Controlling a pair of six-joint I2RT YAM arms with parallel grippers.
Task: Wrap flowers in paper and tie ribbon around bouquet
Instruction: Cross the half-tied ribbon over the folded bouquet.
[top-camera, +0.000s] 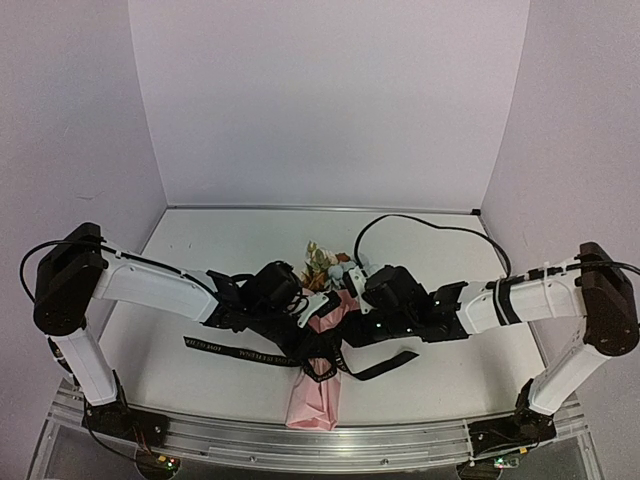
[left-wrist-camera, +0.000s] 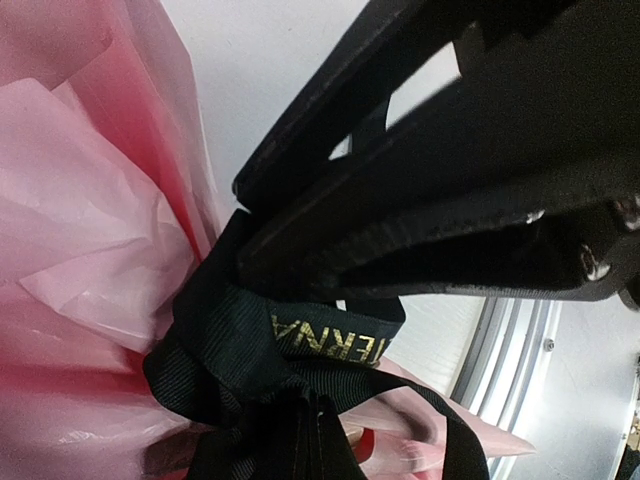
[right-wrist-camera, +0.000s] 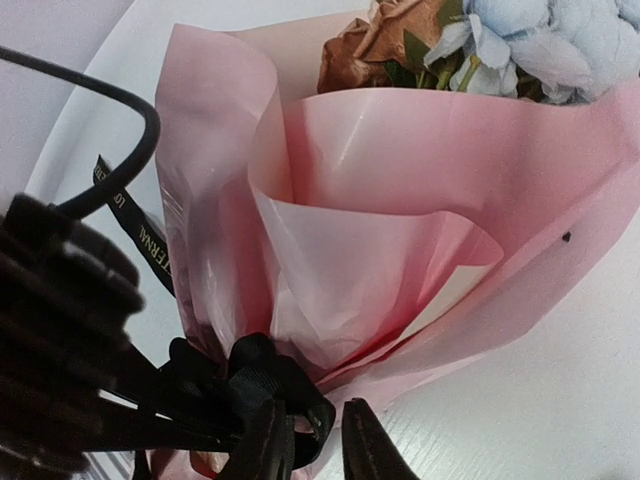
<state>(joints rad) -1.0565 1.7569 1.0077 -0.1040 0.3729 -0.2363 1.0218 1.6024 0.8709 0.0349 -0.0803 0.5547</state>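
Pink-paper bouquet (top-camera: 312, 400) lying on the white surface (top-camera: 200, 250) between both arms, black lettered ribbon (top-camera: 240, 352) knotted round its middle. Left tool (left-wrist-camera: 245, 225) clamped shut on ribbon; right tool (right-wrist-camera: 310, 412) at the knot, fingers slightly apart, grip unclear.

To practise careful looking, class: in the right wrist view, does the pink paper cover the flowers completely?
No: the flowers, orange-brown and pale blue, show above the open edge of the paper.
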